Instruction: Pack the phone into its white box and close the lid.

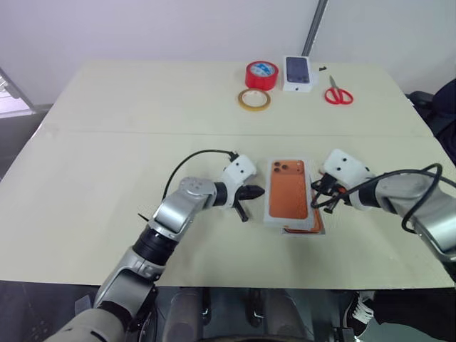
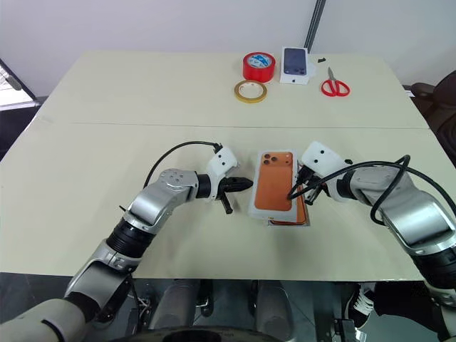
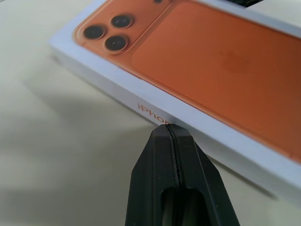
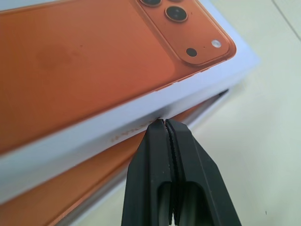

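Lid (image 1: 287, 189) laid askew over box (image 4: 155, 143), mid-table; phone (image 4: 89, 186) seen orange beneath its raised edge; closing step judged in hand; left gripper (image 1: 254, 191) and right gripper (image 1: 329, 197), fingers pressed shut, empty, flank lid; squaring and pressing down needed.

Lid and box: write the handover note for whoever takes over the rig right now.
Left hand: shut, empty, tip at the lid's left side wall.
Right hand: shut, empty, tip at the lid's right side wall.
Lid sits printed side up over the white box, skewed and not seated; the box sticks out at the near end with the phone inside.
Done: phone packed, lid placed on top.
Left: square the lid and press it down.
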You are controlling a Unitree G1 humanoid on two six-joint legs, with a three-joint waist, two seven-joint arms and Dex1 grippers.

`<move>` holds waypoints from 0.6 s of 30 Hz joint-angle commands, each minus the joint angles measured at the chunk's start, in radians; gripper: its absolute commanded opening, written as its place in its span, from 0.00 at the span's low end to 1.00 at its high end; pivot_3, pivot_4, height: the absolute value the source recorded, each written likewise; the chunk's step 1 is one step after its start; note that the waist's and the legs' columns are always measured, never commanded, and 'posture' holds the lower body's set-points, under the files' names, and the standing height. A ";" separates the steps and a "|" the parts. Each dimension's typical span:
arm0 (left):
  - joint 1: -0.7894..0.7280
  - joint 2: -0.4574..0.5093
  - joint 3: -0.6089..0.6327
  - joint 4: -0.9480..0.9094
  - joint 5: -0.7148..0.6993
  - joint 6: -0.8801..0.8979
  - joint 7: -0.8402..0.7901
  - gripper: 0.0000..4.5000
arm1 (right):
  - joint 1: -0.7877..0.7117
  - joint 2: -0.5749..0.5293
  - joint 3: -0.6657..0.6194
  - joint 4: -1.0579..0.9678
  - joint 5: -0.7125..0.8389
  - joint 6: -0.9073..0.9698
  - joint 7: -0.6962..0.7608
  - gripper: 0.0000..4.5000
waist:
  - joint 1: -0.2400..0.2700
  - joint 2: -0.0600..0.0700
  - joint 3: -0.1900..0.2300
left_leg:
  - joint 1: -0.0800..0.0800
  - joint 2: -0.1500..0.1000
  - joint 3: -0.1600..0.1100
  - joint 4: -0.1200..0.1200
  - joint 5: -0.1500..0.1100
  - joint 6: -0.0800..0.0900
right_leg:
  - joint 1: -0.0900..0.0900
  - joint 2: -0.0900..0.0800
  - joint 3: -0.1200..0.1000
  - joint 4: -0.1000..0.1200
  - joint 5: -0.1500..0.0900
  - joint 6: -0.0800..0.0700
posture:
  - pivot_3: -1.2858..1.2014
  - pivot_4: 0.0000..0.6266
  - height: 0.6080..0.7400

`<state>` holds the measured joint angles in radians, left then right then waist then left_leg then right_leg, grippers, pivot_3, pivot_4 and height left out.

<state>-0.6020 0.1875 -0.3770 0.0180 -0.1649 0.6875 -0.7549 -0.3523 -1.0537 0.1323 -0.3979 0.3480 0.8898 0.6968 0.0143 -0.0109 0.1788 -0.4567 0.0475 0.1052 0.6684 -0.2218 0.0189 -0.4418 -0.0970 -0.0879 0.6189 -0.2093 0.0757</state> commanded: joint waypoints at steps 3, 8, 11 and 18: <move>-0.023 -0.033 -0.024 -0.083 -0.030 0.002 -0.028 0.00 | 0.022 -0.009 -0.045 -0.047 -0.014 -0.013 0.032 0.01 | 0.000 0.000 0.000 | 0.000 0.000 0.000 0.000 0.000 0.000 | 0.000 0.000 0.000 0.000 0.000 0.000 | 0.52 0.24 0.93; -0.020 -0.035 -0.031 -0.098 -0.029 0.012 -0.034 0.00 | 0.046 -0.010 -0.058 -0.042 -0.032 -0.023 0.042 0.01 | 0.000 0.000 0.000 | 0.000 0.000 0.000 0.000 0.000 0.000 | 0.000 0.000 0.000 0.000 0.000 0.000 | 0.52 0.24 0.93; -0.019 -0.032 -0.039 -0.101 -0.027 0.015 -0.039 0.00 | 0.054 -0.011 -0.065 -0.043 -0.039 -0.025 0.048 0.01 | 0.000 0.000 0.000 | 0.000 0.000 0.000 0.000 0.000 0.000 | 0.000 0.000 0.000 0.001 0.000 0.000 | 0.52 0.24 0.93; -0.019 -0.028 -0.050 -0.092 -0.023 0.012 -0.041 0.00 | 0.065 -0.012 -0.079 -0.045 -0.054 -0.026 0.065 0.01 | 0.000 0.000 0.000 | 0.000 0.000 0.000 0.000 0.000 0.000 | 0.000 0.000 0.000 0.001 0.000 0.000 | 0.52 0.24 0.93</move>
<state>-0.6020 0.1731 -0.4144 -0.0265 -0.1730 0.7109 -0.7843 -0.2820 -1.0605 0.0857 -0.3981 0.2957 0.8852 0.7490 0.0145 -0.0109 0.1788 -0.4565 0.0471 0.1051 0.6689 -0.2218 0.0190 -0.4418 -0.0969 -0.0879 0.6198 -0.2092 0.0761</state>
